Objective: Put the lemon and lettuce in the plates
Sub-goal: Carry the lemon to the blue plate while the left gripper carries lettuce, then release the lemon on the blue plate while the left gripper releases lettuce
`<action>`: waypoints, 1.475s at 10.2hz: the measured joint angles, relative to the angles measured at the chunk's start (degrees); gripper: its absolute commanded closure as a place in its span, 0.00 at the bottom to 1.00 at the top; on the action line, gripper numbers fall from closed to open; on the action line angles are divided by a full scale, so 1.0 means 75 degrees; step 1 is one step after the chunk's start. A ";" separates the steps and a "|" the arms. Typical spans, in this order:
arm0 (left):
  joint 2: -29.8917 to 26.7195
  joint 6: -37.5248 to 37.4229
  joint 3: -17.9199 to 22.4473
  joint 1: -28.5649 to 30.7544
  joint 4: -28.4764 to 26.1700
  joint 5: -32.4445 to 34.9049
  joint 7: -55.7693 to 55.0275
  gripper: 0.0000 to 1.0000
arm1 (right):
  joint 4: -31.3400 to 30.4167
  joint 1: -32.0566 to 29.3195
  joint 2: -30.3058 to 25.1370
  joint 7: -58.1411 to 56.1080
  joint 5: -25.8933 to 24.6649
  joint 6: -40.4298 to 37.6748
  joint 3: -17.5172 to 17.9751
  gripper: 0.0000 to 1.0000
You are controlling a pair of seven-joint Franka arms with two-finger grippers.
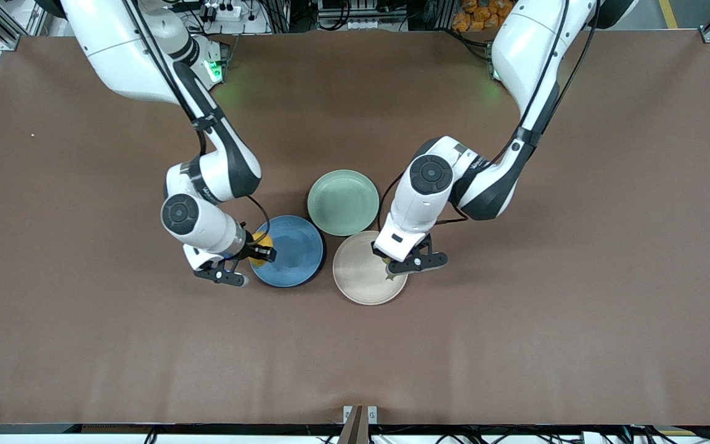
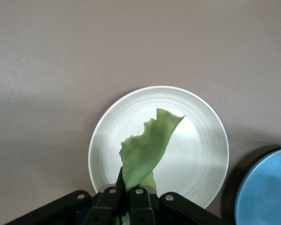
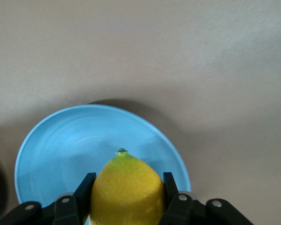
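Bench (image 1: 84, 339) edges lie well clear; my right gripper (image 3: 126, 197) clamps the lemon (image 3: 126, 190) over the blue plate (image 3: 61, 145), left gripper (image 2: 126, 199) pinches the lettuce (image 2: 147, 147) over the beige plate (image 2: 201, 154).

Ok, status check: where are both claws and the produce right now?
Right claw shut on lemon, over blue plate edge. Left claw shut on lettuce, over beige plate. Neither released. Green plate unused, nothing blocking.

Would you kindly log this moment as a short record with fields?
left gripper: shut on crinkled green lettuce leaf, over round beige-pink plate
right gripper: shut on oval yellow lemon, over rim of round blue plate
spare: pale mint-green plate, empty, farther from the front camera
placed: nothing yet
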 measured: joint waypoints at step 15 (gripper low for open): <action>-0.0040 -0.0590 0.0209 0.1299 0.0314 -0.0006 0.1160 0.00 | 0.1343 0.0125 0.0234 0.0273 0.0000 -0.0812 -0.0105 0.00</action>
